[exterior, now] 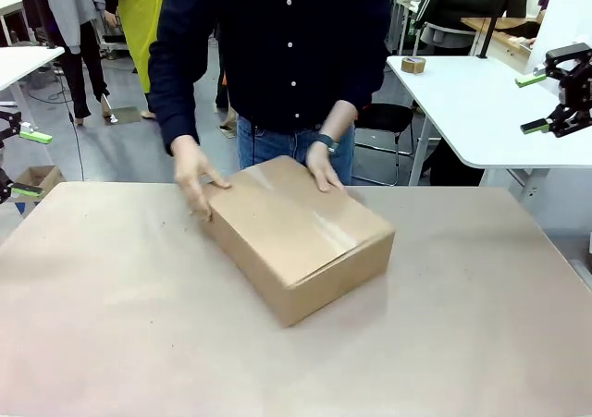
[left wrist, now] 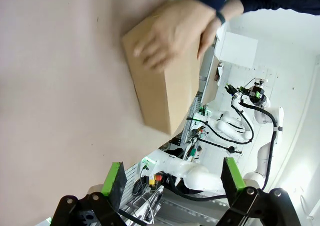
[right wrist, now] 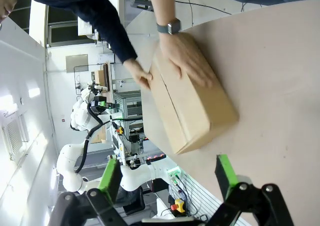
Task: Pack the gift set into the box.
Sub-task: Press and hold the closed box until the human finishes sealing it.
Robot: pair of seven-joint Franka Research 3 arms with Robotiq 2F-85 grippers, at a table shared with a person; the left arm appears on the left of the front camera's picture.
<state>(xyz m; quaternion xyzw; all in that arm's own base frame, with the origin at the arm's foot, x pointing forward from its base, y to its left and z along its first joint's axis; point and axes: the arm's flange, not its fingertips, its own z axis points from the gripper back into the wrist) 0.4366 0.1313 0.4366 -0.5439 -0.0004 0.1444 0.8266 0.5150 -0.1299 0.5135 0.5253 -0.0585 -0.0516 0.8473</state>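
One closed box (exterior: 296,237) lies on the bench (exterior: 111,325), mid-width near the far edge, touched by a person's two hands (exterior: 194,175). The right wrist view shows its top seam (right wrist: 170,103). Left fingers (exterior: 35,137) and right fingers (exterior: 530,79) are both spread wide.

The box (exterior: 305,241) is a plain brown cardboard carton, shallow and rectangular; its top flaps are shut, with a glossy tape strip along the seam; it lies flat on the bench (exterior: 139,325), around the middle, turned so one corner points toward the robot's side; a person's hand (exterior: 194,175) holds its far left corner; the other hand (exterior: 324,165) rests on its far edge.
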